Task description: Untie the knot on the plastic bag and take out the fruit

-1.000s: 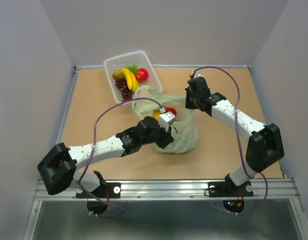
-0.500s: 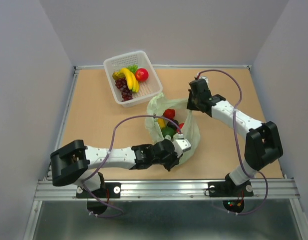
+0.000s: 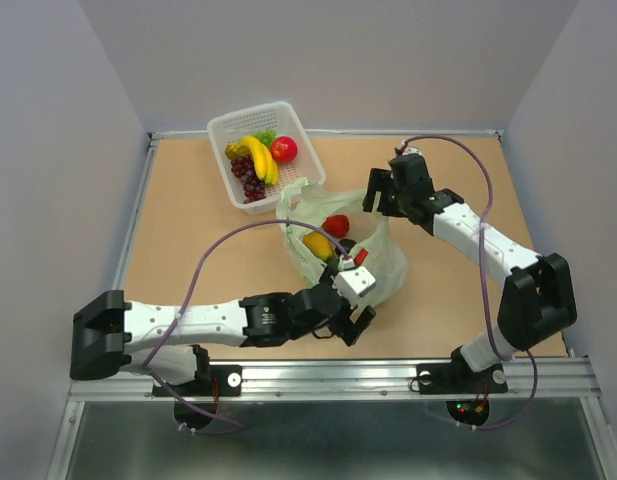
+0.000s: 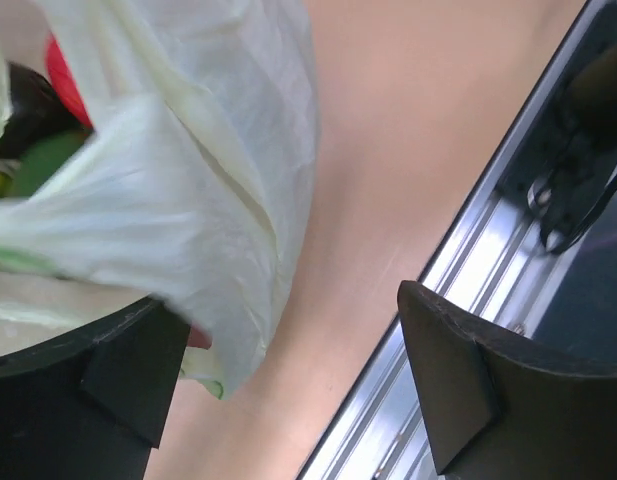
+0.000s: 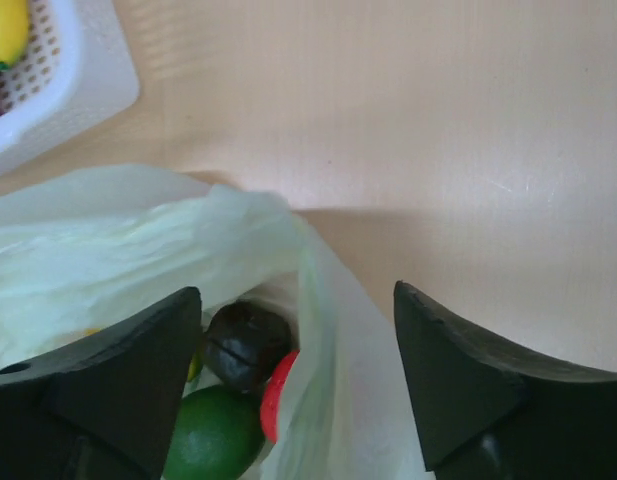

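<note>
Pale green plastic bag [image 3: 386, 262] lay mouth-open in the middle of the tan table [image 3: 188, 230], just on the near side of the white basket [image 3: 248, 112]. My left gripper [image 3: 354, 325] sat at the bag's near edge, jaws spread wide, with the film sagging between them unclamped. My right gripper [image 3: 380, 195] hovered over the far rim, jaws likewise apart and holding nothing. Inside sat the fruit [image 3: 336, 225]: red, yellow-orange, green and a dark one.

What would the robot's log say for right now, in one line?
plastic bag: mouth open | fruit: inside bag | left gripper: open, at bag's near side | right gripper: open, above bag's far side
</note>
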`<state>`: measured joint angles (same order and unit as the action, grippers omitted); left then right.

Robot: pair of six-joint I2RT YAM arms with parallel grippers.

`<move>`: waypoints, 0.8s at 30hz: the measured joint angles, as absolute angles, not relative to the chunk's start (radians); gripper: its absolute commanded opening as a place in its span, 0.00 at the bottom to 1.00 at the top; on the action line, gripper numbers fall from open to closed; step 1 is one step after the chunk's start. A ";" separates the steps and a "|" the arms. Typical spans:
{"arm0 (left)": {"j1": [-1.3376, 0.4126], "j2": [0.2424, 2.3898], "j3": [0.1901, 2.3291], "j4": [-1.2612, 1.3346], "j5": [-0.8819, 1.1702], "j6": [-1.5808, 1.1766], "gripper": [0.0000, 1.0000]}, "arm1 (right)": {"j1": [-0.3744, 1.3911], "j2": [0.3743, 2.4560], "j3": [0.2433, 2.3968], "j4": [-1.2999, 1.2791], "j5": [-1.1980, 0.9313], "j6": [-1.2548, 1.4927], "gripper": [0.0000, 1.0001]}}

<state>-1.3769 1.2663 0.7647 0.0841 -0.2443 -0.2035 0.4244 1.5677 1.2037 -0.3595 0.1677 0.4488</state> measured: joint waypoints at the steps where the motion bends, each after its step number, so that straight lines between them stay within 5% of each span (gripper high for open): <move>1: -1.375 1.246 0.775 0.084 -0.253 -0.209 0.96 | 0.430 1.543 1.198 -0.360 0.165 0.448 0.87; 9: -1.262 1.082 0.803 0.086 -0.270 -0.294 0.91 | 0.554 1.331 1.175 -0.437 0.194 0.479 0.89; 16: -1.134 1.069 0.789 0.099 -0.257 -0.360 0.89 | 0.603 1.247 0.989 -0.496 0.235 0.570 0.76; 19: -1.121 1.099 0.789 0.115 -0.249 -0.371 0.89 | 0.603 1.229 0.901 -0.523 0.240 0.600 0.61; 22: -1.114 1.173 0.793 0.123 -0.241 -0.390 0.89 | 0.603 1.186 0.813 -0.541 0.249 0.634 0.35; 23: -1.108 1.195 0.793 0.122 -0.240 -0.404 0.89 | 0.603 1.168 0.793 -0.542 0.254 0.648 0.16; 24: -1.104 1.211 0.793 0.122 -0.239 -0.410 0.89 | 0.603 1.143 0.765 -0.544 0.261 0.664 0.08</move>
<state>-1.1038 1.2114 0.7925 0.1223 -0.2386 -0.4095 0.6029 1.1431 0.7647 -0.5442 0.2607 0.6636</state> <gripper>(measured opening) 0.894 0.373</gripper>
